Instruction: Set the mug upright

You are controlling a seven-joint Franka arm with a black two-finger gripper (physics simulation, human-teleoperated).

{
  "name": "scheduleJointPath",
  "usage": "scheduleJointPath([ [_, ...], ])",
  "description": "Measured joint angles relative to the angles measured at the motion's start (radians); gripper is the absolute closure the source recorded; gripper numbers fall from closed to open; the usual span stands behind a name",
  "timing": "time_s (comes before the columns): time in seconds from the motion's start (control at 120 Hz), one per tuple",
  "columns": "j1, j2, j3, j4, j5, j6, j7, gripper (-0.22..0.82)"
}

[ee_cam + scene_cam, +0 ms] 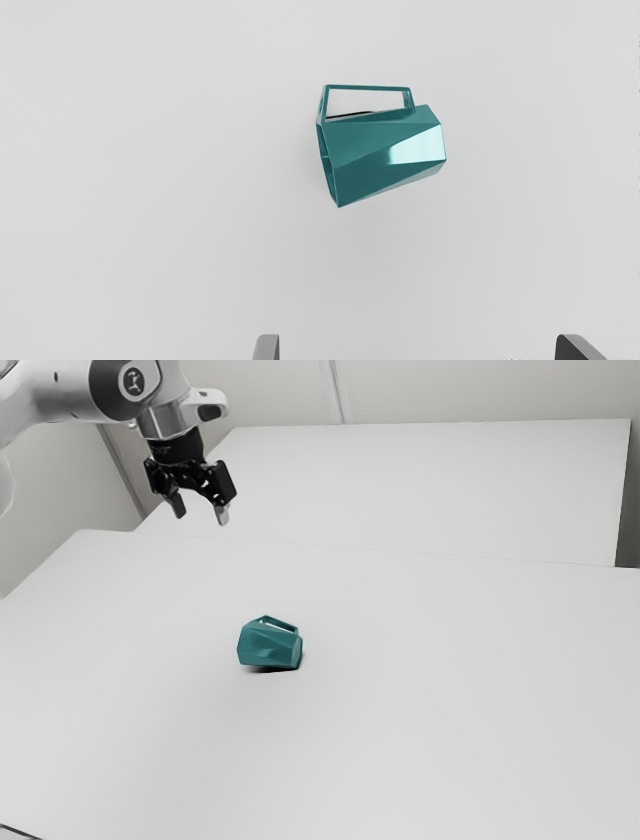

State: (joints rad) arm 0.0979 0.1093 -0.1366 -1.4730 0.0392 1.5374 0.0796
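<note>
The mug point(269, 646) lies on its side on the surface point(420, 730), below and ahead of the open, empty end effector point(201, 515), well apart from it. It isn't upright, so gripping, turning and standing it up likely remain.

Exterior view from the arm's point(65, 392) side, well back, angled down over table point(450, 710), arm entering at eleven o'clock; wrist view nearer, facing down, tilt uncertain; both share mug point(375, 155).
</note>
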Motion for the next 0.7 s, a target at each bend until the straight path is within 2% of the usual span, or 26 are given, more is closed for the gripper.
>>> scheduleJointPath([
  [0.125,-0.005,0.013,0.008,0.001,-0.003,-0.001,0.003,0.0],
  [0.433,0.005,0.084,0.167,-0.014,-0.213,-0.014,0.007,0.0],
  [0.7,0.02,0.132,0.197,-0.099,-0.404,-0.019,0.032,0.0],
])
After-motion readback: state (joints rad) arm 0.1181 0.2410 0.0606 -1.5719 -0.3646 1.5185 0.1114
